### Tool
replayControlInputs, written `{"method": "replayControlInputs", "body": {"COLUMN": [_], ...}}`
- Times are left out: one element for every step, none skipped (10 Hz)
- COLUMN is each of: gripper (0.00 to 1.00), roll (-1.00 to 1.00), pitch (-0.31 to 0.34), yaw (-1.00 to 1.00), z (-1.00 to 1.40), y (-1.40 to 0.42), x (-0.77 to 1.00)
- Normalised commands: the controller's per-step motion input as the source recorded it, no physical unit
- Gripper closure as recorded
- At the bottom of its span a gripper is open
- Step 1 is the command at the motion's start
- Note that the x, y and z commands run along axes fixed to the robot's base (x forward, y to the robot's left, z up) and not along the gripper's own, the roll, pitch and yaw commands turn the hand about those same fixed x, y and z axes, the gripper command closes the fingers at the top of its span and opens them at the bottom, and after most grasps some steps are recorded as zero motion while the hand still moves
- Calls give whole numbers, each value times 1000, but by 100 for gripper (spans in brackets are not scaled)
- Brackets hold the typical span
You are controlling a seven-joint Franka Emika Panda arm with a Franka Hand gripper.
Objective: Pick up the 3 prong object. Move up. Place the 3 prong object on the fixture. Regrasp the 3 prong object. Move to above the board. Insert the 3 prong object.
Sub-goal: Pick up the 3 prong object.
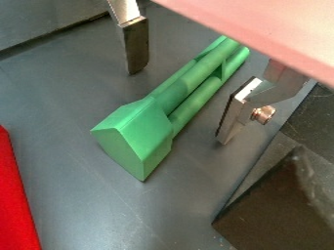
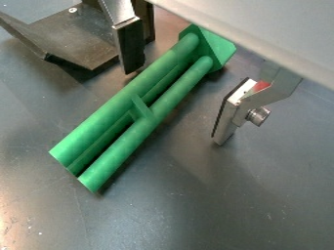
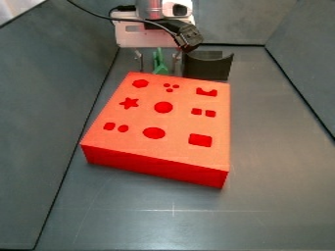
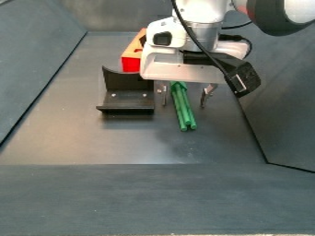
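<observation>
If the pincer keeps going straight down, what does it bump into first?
Probably the floor: the 3 prong object lies there between the open pincer's fingers. They look set to straddle it, though depth is unclear.

One 3 prong object [image 2: 137, 107], one fixture [image 4: 127, 93], one board [image 3: 164, 123], one end effector [image 4: 183, 89].

3 prong object [image 2: 141, 109] flat on floor between gripper [image 2: 183, 86] fingers — fixture [image 4: 125, 95] beside, board [image 3: 163, 126] near.
</observation>
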Motion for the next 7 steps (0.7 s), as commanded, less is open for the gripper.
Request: {"method": "replayControlInputs", "body": {"gripper": [0,0,0,100,100,100,100], "roll": [-110,-126,-109,0,0,0,0], "pitch": [-77,-90,-70,0,0,0,0], "yaw": [0,6,0,0,0,0,0], "z": [0,0,0,0,0,0,0], "y": [146,251,146,0,0,0,0], "x": [-120,-183,-183,3,0,0,0]}}
